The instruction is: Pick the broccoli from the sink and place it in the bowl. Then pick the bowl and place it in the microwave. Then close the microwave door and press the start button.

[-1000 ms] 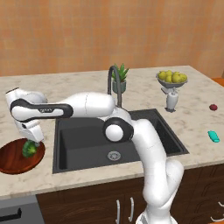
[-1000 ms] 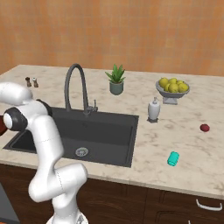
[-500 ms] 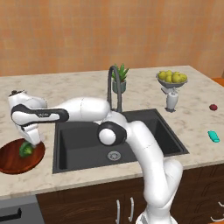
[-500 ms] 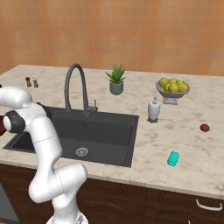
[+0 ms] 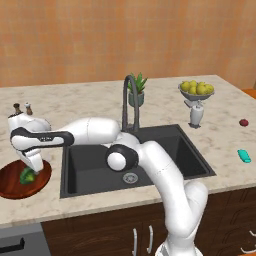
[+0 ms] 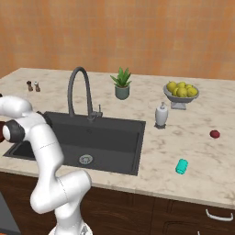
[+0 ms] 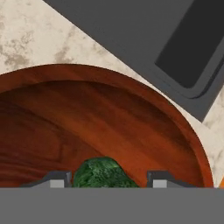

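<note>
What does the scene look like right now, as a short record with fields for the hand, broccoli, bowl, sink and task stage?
hand: low over the bowl, fingers either side of the broccoli; grip cannot be told
broccoli: inside the bowl
bowl: on the counter, left of the sink
sink: nothing left in the basin
task stage: broccoli at the bowl; bowl not yet lifted

White arm stretched far left and low, pincer (image 5: 29, 171) pointing down, fingers (image 7: 56, 179) spread apart.

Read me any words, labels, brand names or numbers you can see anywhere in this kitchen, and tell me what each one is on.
None can be read. The white robot arm has a small dark mark on its forearm, too small and blurred to read. The white soap bottle and the wide reddish-brown wooden bowl show no text.
</note>
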### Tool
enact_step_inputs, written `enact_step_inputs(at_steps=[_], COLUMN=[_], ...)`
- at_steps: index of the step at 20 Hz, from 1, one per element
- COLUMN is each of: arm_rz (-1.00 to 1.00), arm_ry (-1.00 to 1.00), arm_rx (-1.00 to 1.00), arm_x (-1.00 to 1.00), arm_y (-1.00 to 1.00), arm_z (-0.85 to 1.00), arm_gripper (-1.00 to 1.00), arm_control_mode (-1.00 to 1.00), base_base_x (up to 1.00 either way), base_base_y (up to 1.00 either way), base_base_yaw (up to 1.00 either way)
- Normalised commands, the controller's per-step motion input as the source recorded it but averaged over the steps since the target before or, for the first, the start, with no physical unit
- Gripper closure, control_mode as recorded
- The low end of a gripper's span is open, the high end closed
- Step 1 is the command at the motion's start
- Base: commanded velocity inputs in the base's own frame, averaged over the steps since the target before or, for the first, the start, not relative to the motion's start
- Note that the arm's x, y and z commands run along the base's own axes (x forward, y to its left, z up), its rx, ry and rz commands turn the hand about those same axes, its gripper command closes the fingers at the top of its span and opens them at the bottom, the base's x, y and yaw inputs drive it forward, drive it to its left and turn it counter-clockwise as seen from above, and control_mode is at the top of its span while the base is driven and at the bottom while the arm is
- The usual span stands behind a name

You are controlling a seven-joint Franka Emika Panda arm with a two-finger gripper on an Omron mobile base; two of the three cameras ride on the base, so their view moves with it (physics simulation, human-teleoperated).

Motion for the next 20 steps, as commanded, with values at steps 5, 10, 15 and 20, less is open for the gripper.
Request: enact_step_inputs(at_steps=[5, 10, 15, 20], arm_rz=[-0.04, -0.04, -0.04, -0.01], arm_ry=[0.00, 0.00, -0.10, -0.01], arm_rx=[0.00, 0.00, -0.01, 0.00], arm_x=[0.01, 0.04, 0.00, 0.00], arm_y=[0.05, 0.10, 0.05, 0.00], arm_z=[-0.26, -0.29, -0.01, 0.18], arm_gripper=[1.00, 1.00, -1.00, -1.00], arm_control_mode=[-1.00, -1.00, -1.00, -1.00], base_base_x=[0.00, 0.00, 0.00, 0.00], base_base_y=[0.00, 0.00, 0.00, 0.00], base_base_yaw=[0.00, 0.00, 0.00, 0.00])
